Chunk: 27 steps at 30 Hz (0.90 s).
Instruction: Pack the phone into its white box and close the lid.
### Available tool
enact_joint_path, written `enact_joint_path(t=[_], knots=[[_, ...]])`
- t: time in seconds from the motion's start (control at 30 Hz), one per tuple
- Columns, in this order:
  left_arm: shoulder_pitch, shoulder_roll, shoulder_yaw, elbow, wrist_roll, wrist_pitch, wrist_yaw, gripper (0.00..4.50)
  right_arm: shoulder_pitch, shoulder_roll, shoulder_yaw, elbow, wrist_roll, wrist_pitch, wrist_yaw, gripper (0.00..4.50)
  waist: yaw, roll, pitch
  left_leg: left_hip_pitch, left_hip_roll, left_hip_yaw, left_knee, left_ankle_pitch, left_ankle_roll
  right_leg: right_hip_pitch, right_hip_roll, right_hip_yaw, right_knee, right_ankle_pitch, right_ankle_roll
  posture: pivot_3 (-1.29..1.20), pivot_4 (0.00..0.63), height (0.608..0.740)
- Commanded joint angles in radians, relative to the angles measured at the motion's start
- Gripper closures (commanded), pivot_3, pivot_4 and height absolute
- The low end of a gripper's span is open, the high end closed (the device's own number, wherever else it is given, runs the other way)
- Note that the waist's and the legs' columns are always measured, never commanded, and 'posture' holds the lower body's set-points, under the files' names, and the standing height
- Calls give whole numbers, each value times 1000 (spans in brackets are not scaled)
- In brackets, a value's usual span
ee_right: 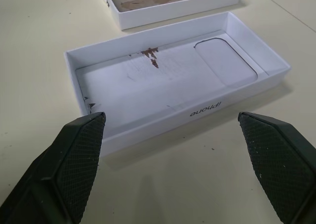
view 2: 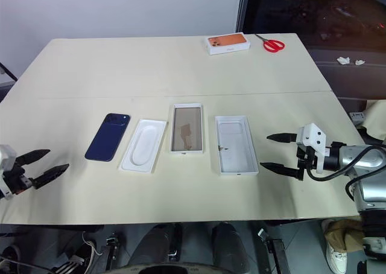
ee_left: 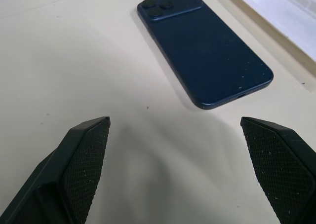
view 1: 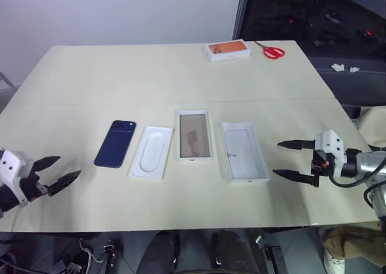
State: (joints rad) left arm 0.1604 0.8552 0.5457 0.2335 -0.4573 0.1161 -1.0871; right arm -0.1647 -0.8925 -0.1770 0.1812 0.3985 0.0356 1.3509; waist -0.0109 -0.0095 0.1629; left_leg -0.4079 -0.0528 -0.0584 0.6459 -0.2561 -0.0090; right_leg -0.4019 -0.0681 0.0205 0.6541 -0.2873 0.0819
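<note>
Four flat pieces lie in one row on the pale table (view 1: 181,75), and the white box (view 1: 195,135) in that row serves as the marker for the rest. The lid (view 1: 244,151) sits just beside the white box on the robot's right, apart from it, turned open side up with its plain inside showing. The white box itself is empty, with a brownish floor. A moulded insert (view 1: 151,151) lies just beside it on the left, and the phone (view 1: 115,143) rests beyond that insert, back up, camera end away from the robot.

The right gripper (view 1: 277,159) hovers to the right of the lid, well apart from the white box, jaws spread wide and empty. The left gripper (view 1: 69,167) hangs further from the white box than the phone does, nearer the robot, also spread wide and empty, aimed at the phone's near end.

Nothing is packed, so I judge the first step is in hand: fetching the phone. The next move probably calls for the left jaws to straddle the slim, glossy body, which lies flat on the table and offers little edge to grip.
</note>
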Motion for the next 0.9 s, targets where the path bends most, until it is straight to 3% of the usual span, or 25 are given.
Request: enact_joint_path(t=[0.03, 0.67, 0.9], knots=[[-10, 19, 31, 2, 3, -25, 5, 61, -20, -4, -22, -13, 11, -10, -6, 2, 0, 0, 0, 0, 0, 0, 0, 0, 0, 0, 0, 0, 0, 0, 0, 0, 150, 740], [-51, 2, 4, -164, -53, 162, 57, 61, -50, 7, 7, -53, 5, 3, -24, 2, 0, 0, 0, 0, 0, 0, 0, 0, 0, 0, 0, 0, 0, 0, 0, 0, 150, 740], [-178, -23, -81, -275, -185, 489, 146, 61, -138, 42, 62, -112, -4, 49, -75, 2, 0, 0, 0, 0, 0, 0, 0, 0, 0, 0, 0, 0, 0, 0, 0, 0, 150, 740]])
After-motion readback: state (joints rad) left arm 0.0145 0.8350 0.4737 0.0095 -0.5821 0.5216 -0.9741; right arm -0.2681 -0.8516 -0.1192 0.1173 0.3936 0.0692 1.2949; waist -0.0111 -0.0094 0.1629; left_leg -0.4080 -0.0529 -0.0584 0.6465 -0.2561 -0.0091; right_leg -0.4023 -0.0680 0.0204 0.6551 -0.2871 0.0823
